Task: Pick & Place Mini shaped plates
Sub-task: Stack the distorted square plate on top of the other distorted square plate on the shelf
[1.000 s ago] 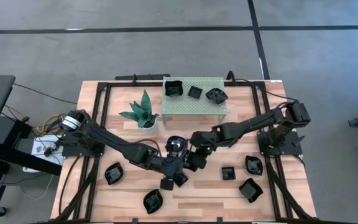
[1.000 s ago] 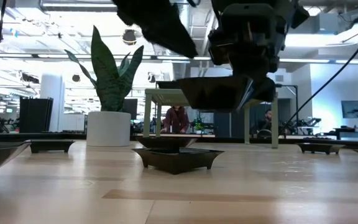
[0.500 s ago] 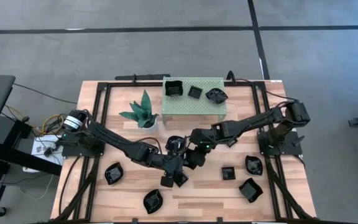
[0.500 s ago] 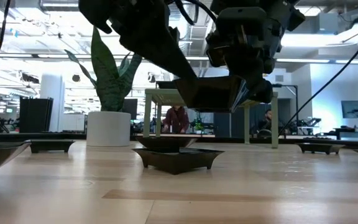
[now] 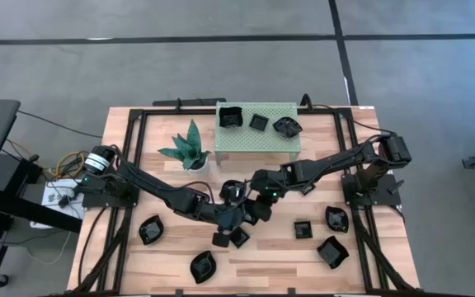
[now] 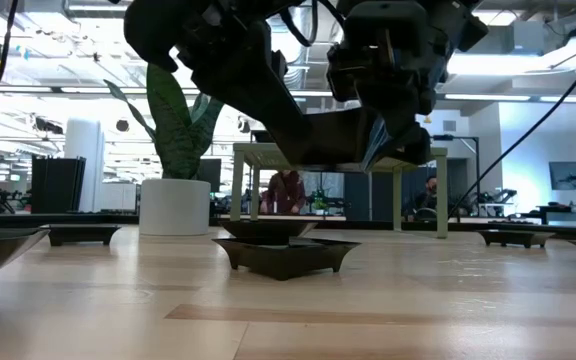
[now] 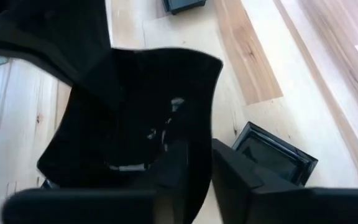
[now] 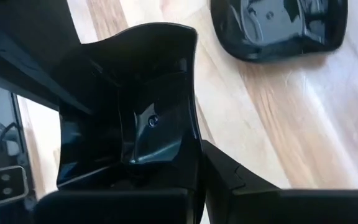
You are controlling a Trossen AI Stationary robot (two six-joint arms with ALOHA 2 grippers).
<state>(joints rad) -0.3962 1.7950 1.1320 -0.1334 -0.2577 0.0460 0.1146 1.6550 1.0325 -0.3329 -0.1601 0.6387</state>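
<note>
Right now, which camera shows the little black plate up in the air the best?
The right wrist view: the held plate fills the picture, showing its glossy inside and wavy rim. The left wrist view shows it dark and partly hidden. The low view shows only its edge, above the table. The high view hardly shows it between the two grippers.

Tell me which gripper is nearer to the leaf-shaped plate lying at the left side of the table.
Left. The left gripper is right of the leaf-shaped plate, on the near side of the raised plate; the right gripper is beyond, farther right.

No legible text (or labels) anywhere
</note>
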